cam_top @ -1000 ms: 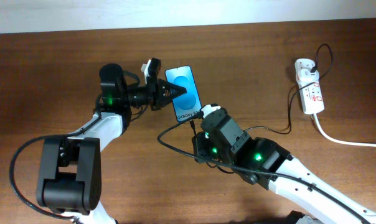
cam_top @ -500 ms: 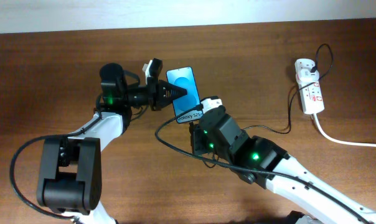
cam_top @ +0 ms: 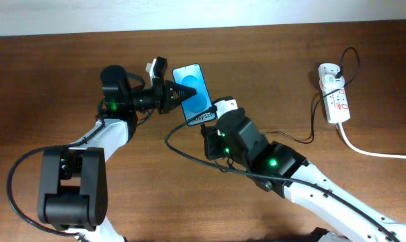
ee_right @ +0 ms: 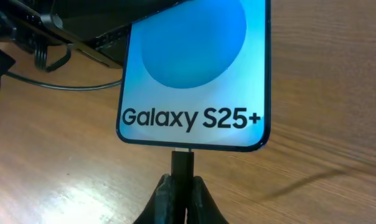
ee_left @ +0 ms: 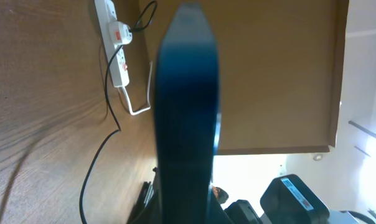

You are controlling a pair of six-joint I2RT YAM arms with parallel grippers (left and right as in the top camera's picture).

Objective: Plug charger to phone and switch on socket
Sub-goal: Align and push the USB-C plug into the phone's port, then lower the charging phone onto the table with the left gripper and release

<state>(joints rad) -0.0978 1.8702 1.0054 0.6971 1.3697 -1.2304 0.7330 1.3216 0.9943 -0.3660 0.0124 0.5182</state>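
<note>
My left gripper [cam_top: 171,95] is shut on the phone [cam_top: 192,94] and holds it raised, blue screen up, with its white text strip toward my right gripper [cam_top: 212,126]. In the left wrist view the phone [ee_left: 185,112] is edge-on between the fingers. My right gripper [ee_right: 182,190] is shut on the charger's black connector [ee_right: 182,165], whose tip meets the middle of the phone's [ee_right: 194,68] lower edge. The thin black cable [cam_top: 304,140] runs right to the far end of the white socket [cam_top: 335,98], which also shows in the left wrist view [ee_left: 116,56].
The socket's thick white cord [cam_top: 378,153] trails off the right edge of the wooden table [cam_top: 55,81]. A slack loop of black cable [cam_top: 173,144] hangs left of my right arm. The two arms are close together at mid table.
My left gripper has shifted the phone slightly left and up. My right gripper has moved up-left with the connector, which now touches the phone's lower edge.
</note>
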